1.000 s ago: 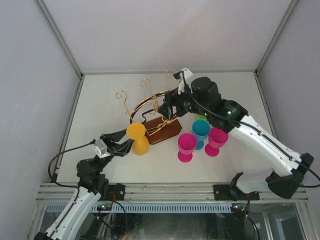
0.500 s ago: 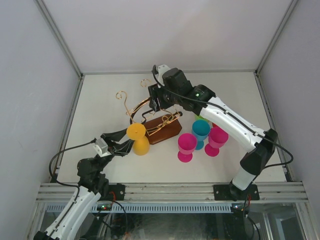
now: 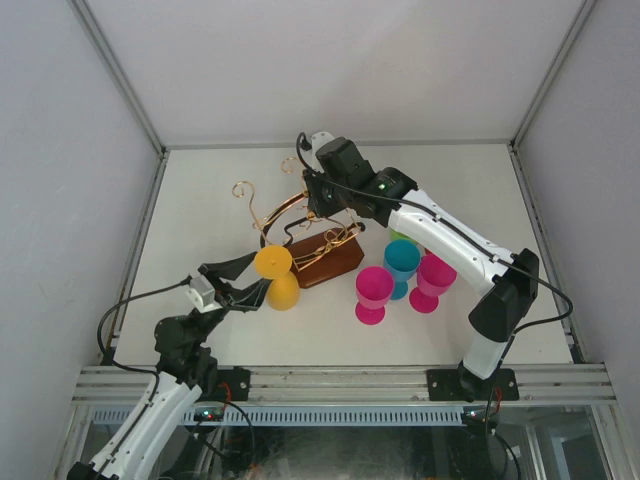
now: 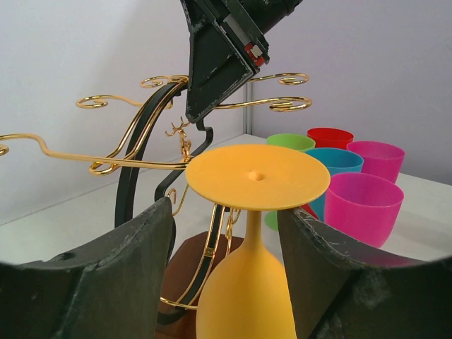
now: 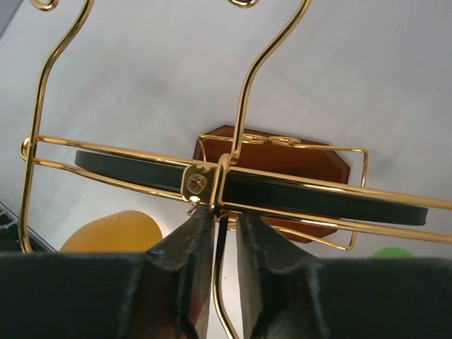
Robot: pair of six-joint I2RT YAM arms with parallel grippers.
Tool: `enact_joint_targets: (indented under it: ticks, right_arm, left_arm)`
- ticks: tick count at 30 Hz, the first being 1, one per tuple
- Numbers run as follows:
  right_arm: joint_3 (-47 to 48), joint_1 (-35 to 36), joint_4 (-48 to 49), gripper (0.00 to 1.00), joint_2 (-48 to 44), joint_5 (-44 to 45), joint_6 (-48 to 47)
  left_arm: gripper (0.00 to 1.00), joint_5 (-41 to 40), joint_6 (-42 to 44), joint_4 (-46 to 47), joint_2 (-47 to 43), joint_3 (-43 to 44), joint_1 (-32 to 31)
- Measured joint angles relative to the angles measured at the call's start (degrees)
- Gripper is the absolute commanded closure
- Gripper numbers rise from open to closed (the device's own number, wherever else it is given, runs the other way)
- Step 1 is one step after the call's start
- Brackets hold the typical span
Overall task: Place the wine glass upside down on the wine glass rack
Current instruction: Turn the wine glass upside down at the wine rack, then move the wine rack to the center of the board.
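The yellow wine glass is upside down at the front left of the wine glass rack, foot up. It hangs from a gold arm, not resting on the table. My left gripper is open, a finger on each side of the bowl, with a gap on the left. My right gripper reaches down onto the top of the rack. It is closing on a gold upright wire just under the black band, above the brown base.
Several plastic cups stand right of the rack: magenta, teal, another magenta, green and a red one. Curled gold arms reach out to the back left. The right arm spans over the cups.
My right arm swung left from the rack's back right to its top, and its jaws closed in on the wire. The left jaws widened around the yellow glass.
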Motion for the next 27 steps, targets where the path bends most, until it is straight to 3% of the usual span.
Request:
enact_joint_targets:
  ticks: [15,27]
  right_arm:
    - [-0.2,-2.62,4.22,0.98,1.2,4.46,-0.46]
    - [0.31,-7.98,10.19,0.98,3.98,6.54,-0.35]
  left_arm:
    - [0.3,-1.73,-0.07,-0.02,0.74,0.0,0.0]
    - [0.28,-4.2,-0.72,-0.02,2.51,0.0,0.0]
